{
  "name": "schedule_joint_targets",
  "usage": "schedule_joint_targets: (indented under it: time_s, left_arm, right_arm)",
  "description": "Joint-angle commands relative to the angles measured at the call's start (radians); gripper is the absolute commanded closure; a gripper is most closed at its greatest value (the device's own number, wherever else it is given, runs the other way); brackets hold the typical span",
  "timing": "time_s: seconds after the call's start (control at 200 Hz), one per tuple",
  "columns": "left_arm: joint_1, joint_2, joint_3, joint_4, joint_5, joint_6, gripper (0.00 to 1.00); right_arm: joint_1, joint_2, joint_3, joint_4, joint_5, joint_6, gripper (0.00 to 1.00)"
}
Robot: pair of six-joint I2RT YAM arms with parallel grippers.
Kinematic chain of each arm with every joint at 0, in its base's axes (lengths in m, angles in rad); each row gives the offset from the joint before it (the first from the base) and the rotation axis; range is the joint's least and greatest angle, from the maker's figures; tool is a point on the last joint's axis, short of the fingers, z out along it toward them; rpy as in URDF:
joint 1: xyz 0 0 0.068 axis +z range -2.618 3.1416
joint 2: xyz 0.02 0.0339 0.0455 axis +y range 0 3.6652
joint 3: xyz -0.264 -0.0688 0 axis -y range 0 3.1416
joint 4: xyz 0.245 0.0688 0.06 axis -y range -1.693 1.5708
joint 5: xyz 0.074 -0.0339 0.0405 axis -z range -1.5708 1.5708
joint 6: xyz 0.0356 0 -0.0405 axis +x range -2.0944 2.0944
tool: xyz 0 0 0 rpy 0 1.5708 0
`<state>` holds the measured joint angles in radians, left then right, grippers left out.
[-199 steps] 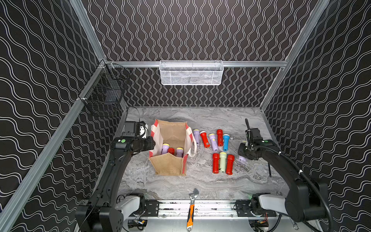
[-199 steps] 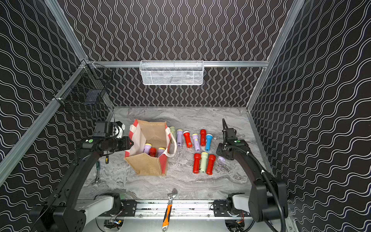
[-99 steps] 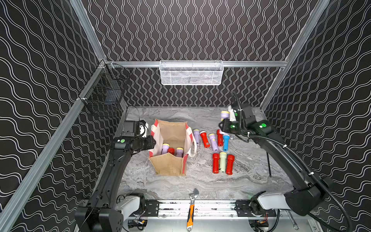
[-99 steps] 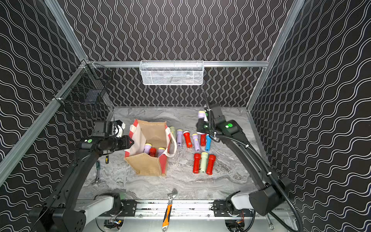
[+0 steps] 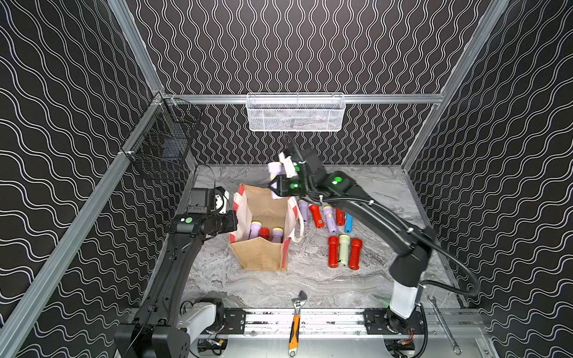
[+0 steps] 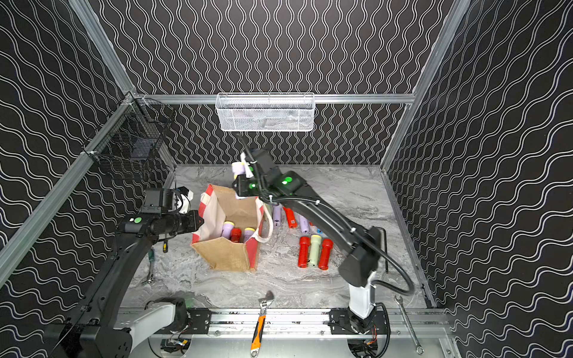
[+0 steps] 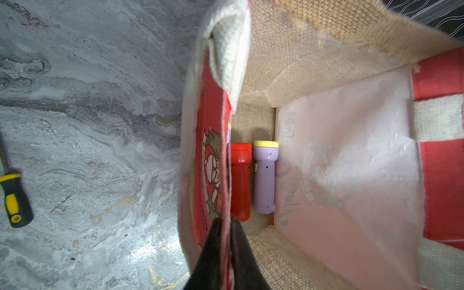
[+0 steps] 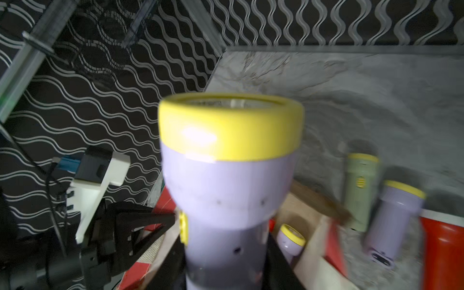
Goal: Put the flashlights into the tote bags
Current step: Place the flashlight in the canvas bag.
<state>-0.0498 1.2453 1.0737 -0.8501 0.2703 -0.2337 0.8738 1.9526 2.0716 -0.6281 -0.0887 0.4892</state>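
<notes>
The tan jute tote bag (image 5: 260,257) stands open mid-table, with red-and-white side panels. My left gripper (image 7: 226,221) is shut on the rim of its left side panel. Inside lie a red flashlight (image 7: 240,180) and a lilac one (image 7: 265,175); a top view shows a second lilac flashlight (image 5: 255,230) beside them. My right gripper (image 5: 276,189) hangs over the bag's back rim, shut on an upright lilac, yellow-rimmed flashlight (image 8: 226,188). Right of the bag several flashlights lie in a row, among them a blue one (image 5: 348,223). Nearer the front lie two red flashlights and a pale green one (image 5: 344,249).
An orange-handled wrench (image 5: 294,322) lies at the front rail and a steel spanner (image 5: 443,325) at the front right. A yellow-and-black screwdriver (image 7: 13,198) lies left of the bag. A white mesh basket (image 5: 294,113) hangs on the back wall, a black wire basket (image 5: 161,148) on the left wall.
My right arm has carried the lilac flashlight from the table's right side up and leftward to above the bag. My left gripper has closed on the bag's side panel.
</notes>
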Motion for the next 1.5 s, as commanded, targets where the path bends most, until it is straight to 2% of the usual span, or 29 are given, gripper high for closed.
schedule_joint_targets:
  time_s: [0.0,0.135,0.751,0.926,1.106,1.271,1.496]
  left_arm:
    - [0.001,-0.003,0.006,0.025,0.002,-0.004,0.91]
    - [0.001,-0.013,0.003,0.029,0.012,-0.004,0.91]
    - [0.001,-0.009,-0.005,0.048,0.033,-0.012,0.92]
    - [0.001,-0.008,-0.012,0.055,0.029,-0.014,0.92]
    - [0.001,-0.012,-0.016,0.052,0.025,-0.009,0.92]
    - [0.001,-0.014,-0.019,0.056,0.027,-0.012,0.92]
    - [0.001,-0.016,-0.025,0.056,0.029,-0.008,0.91]
  right_arm:
    - [0.036,0.098,0.082,-0.006,-0.067,0.024,0.82]
    - [0.061,0.159,0.097,-0.018,-0.073,0.033,0.82]
    - [0.09,0.12,-0.221,0.071,-0.163,0.093,0.8]
    - [0.084,0.171,-0.242,0.075,-0.219,0.092,0.8]
    - [0.08,0.231,-0.229,-0.013,-0.333,0.036,0.78]
    - [0.078,0.218,-0.347,0.014,-0.334,0.046,0.78]
    - [0.062,0.257,-0.347,0.007,-0.347,0.049,0.76]
